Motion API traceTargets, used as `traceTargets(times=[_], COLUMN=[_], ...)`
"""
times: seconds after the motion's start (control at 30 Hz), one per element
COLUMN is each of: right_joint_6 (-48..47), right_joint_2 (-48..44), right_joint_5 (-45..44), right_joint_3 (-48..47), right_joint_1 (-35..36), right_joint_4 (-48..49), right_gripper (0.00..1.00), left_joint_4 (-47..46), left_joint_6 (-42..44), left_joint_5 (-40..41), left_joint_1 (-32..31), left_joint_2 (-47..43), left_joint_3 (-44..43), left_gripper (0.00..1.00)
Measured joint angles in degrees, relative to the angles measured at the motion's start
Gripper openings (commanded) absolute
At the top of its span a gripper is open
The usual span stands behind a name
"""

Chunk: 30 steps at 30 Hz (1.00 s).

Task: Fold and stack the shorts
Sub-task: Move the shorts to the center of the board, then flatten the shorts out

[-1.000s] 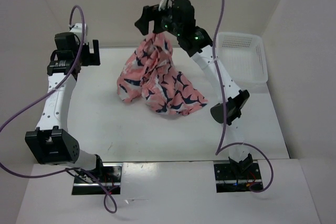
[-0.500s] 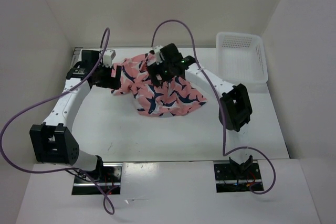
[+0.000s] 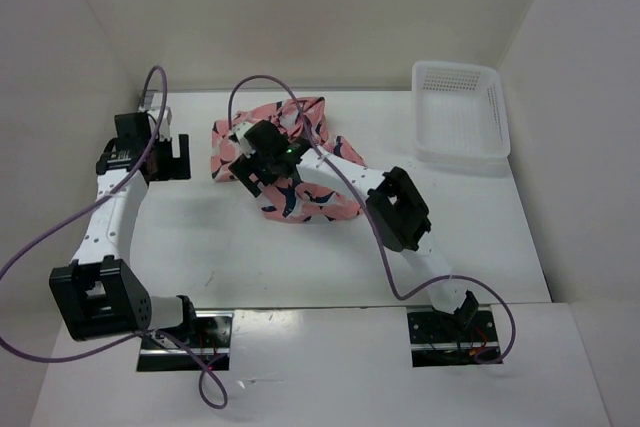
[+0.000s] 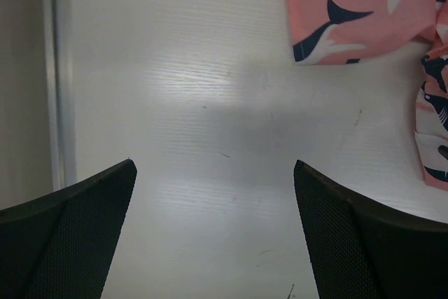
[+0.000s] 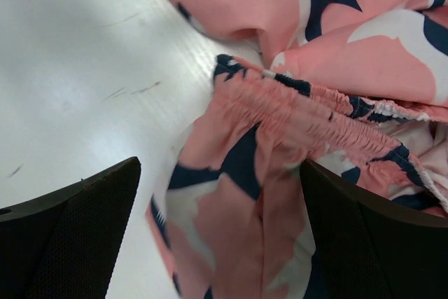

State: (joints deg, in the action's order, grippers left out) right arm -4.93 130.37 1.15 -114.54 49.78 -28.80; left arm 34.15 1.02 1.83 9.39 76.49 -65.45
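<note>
The shorts (image 3: 318, 205) lie crumpled on the table (image 3: 250, 257), left of the white basket (image 3: 492, 107). The right gripper (image 5: 218, 173) is spread wide over their elastic waistband, seemingly not pinching it. The left gripper (image 4: 213, 169), also wide, hovers above bare tabletop just beside the cloth's left edge.

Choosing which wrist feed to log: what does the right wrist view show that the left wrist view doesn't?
Only the right wrist view: the shorts' gathered elastic waistband, seen between the right fingers. Only the left wrist view: bare table between the left fingers, with the shorts just at the top right corner. Both: open fingers, white table, shark-print fabric.
</note>
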Motion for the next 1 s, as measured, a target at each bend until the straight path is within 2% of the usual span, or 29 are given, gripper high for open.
traceTargets(times=[0.17, 0.27, 0.3, 0.4, 0.43, 0.6, 0.7, 0.8, 0.93, 1.0], right_joint_6=[2.0, 2.6, 2.6, 2.8, 3.0, 3.4, 4.4, 7.6, 15.7, 20.5], right_joint_2=[6.2, 8.5, 9.0, 10.1, 10.1, 10.2, 10.2, 10.3, 11.7, 11.1], right_joint_5=[-7.3, -10.1, -10.9, -11.8, -11.8, -9.4, -5.8, -0.3, 4.3, 4.8], right_joint_3=[-2.3, -4.1, -4.7, -6.2, -6.4, -8.4, -13.4, -24.7, -50.1, -58.8], right_joint_1=[0.5, 1.0, 1.1, 1.5, 1.6, 1.8, 1.8, 1.0, -1.5, -3.9], right_joint_4=[1.3, 1.6, 1.7, 2.3, 2.2, 1.6, -1.2, -4.6, -5.1, -2.7], right_gripper=[1.0, 0.82, 0.6, 0.18, 0.0, 0.0, 0.0, 0.0, 0.0, 0.0], left_joint_4=[-1.1, -1.3, -1.2, -1.1, -0.8, -0.7, -0.7, -0.7, -0.7, -1.4], left_joint_6=[0.0, 0.0, 0.0, 0.0, 0.0, 0.0, 0.0, 0.0, 0.0, 0.0], left_joint_5=[-0.4, -1.2, -1.4, -1.9, -2.0, -2.2, -2.2, -1.9, -1.1, -0.7], left_joint_1=[2.8, 3.4, 3.6, 4.2, 4.4, 5.0, 5.0, 5.0, 5.0, 5.0], left_joint_2=[-3.8, -5.6, -6.0, -6.8, -7.0, -8.3, -9.1, -9.2, -7.8, -6.7], left_joint_3=[0.6, 2.0, 2.4, 3.8, 4.0, 4.1, 4.1, 3.8, -0.8, -4.3], left_gripper=[1.0, 1.0, 1.0, 1.0, 1.0, 1.0, 1.0, 1.0, 1.0, 1.0])
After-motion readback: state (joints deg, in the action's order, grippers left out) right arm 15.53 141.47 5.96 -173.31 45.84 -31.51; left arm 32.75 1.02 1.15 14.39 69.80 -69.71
